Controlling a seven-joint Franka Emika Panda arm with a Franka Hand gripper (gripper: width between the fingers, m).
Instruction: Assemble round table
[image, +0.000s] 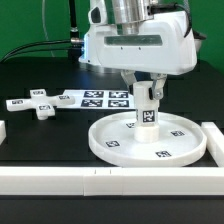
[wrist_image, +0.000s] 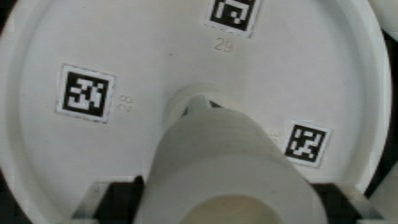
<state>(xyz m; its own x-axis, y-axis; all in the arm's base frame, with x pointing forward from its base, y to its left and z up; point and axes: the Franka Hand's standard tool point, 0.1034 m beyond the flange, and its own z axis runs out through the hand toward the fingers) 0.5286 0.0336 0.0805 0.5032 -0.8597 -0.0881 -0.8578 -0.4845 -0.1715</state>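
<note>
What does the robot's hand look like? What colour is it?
The tool has a wide white body with rounded corners and two short pale fingers below. In the wrist view their tips look dark. Above sits a shiny grey round wrist. No writing or stickers show on it. Black cables run behind; whose they are, I cannot tell.

Arm hanging straight down, wrist vertical, hand (image: 148, 98) pointing downward, fingers (image: 138, 92) clamped on the post (image: 147, 118)
</note>
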